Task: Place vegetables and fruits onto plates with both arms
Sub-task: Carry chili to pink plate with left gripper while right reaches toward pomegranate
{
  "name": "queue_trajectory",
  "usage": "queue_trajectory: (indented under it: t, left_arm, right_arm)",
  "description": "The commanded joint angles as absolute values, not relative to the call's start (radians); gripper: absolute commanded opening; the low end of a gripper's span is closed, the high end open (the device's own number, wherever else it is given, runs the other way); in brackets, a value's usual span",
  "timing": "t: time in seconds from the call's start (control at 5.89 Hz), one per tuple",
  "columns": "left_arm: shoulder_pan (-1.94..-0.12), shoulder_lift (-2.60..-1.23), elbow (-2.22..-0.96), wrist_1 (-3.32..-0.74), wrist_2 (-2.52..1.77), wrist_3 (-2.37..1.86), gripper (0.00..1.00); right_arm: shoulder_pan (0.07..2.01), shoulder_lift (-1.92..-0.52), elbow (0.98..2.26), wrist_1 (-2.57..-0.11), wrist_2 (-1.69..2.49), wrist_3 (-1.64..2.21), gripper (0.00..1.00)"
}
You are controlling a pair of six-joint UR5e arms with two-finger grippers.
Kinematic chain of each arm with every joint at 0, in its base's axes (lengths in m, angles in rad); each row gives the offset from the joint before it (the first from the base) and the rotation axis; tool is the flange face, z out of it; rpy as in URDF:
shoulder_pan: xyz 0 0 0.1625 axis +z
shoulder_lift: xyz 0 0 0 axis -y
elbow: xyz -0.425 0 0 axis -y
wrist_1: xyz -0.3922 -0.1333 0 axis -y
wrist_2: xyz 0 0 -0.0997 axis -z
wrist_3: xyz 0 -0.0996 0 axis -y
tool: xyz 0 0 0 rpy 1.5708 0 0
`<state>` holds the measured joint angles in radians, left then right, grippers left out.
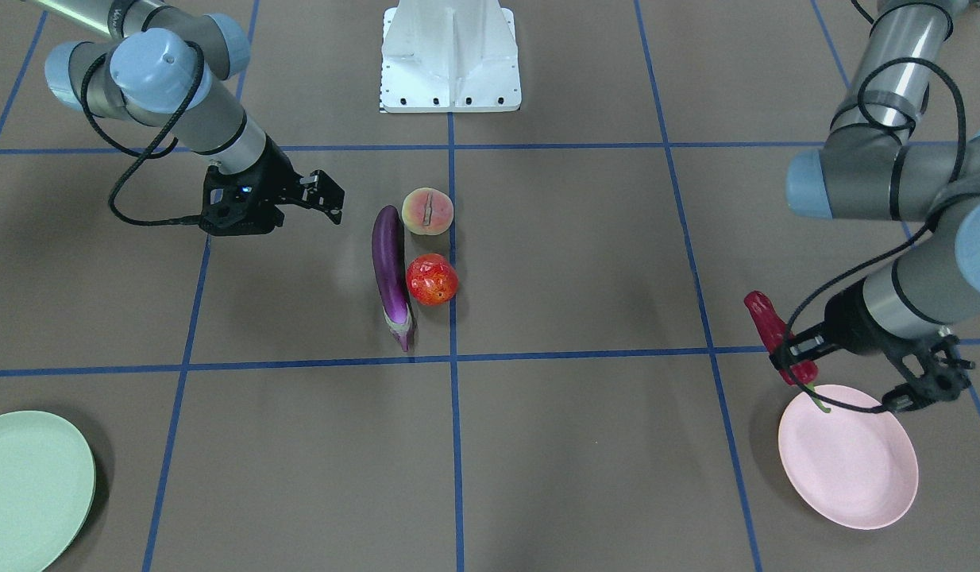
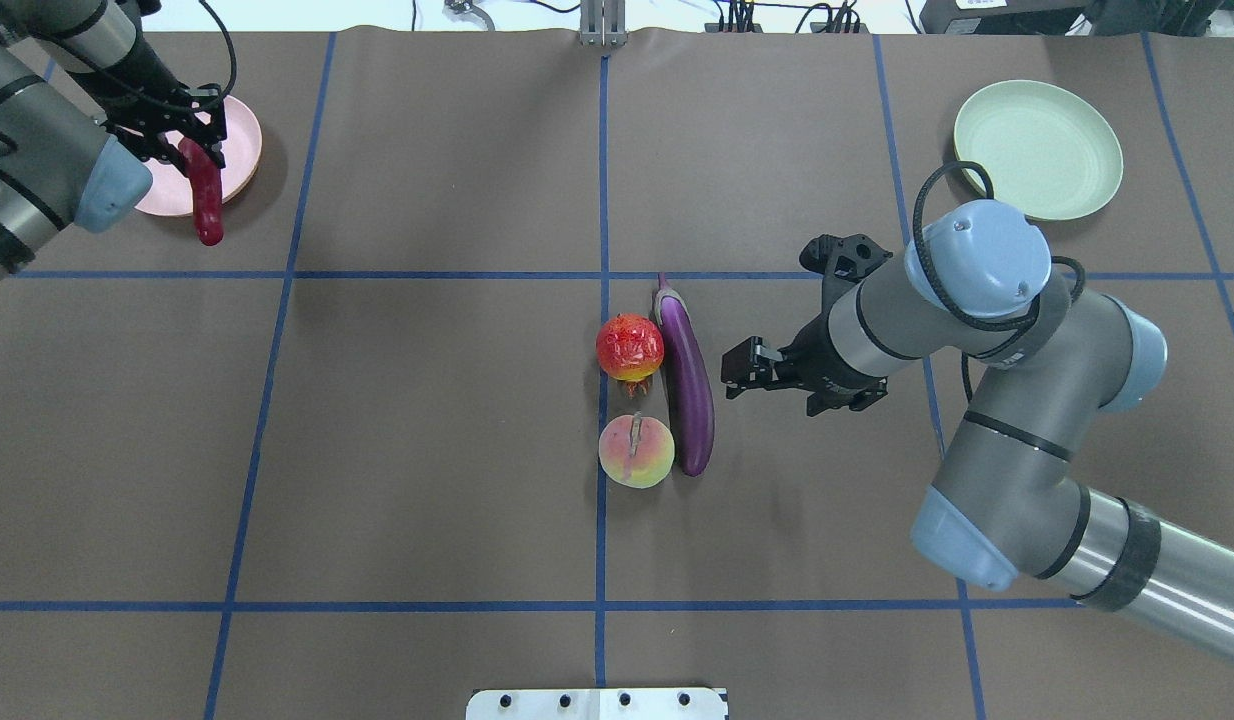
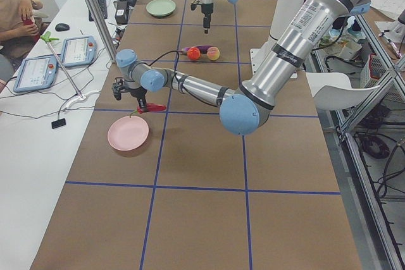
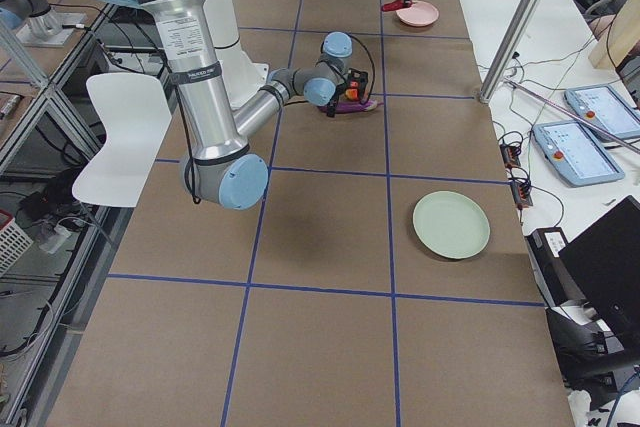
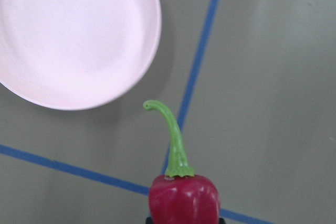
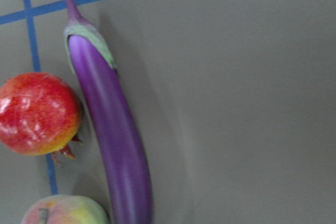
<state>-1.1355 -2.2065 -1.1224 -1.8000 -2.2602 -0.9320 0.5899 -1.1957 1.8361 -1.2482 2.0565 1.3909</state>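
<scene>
My left gripper [image 1: 793, 355] is shut on the dark-red chili pepper [image 1: 769, 326] and holds it in the air just beside the pale pink plate [image 1: 855, 469]. In the left wrist view the chili [image 5: 184, 200] hangs over a blue line, its green stem toward the plate [image 5: 73, 35]. My right gripper [image 2: 745, 368] is open and empty, just right of the purple eggplant [image 2: 687, 385]. The red-orange fruit [image 2: 629, 346] and the peach [image 2: 636, 451] lie left of the eggplant. The pale green plate [image 2: 1037, 148] is empty at the far right.
The white base block [image 1: 450, 56] stands at the robot's edge of the table. Blue tape lines cross the brown table. An operator's bench with tablets and cables runs along the left edge in the exterior left view.
</scene>
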Motion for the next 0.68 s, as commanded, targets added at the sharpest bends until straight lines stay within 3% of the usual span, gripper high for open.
queue_trajectory:
  t: [0.0, 0.51]
  left_arm:
    - [-1.161, -2.304, -0.845, -1.964, -2.218, -0.928, 0.00]
    - [-1.184, -2.359, -0.746, -1.999, -2.116, -0.933, 0.00]
  right_arm:
    - [0.529, -1.102, 1.807, -1.253, 1.958, 1.492, 1.00]
    - [0.528, -0.961, 1.651, -1.243, 1.925, 1.520, 1.00]
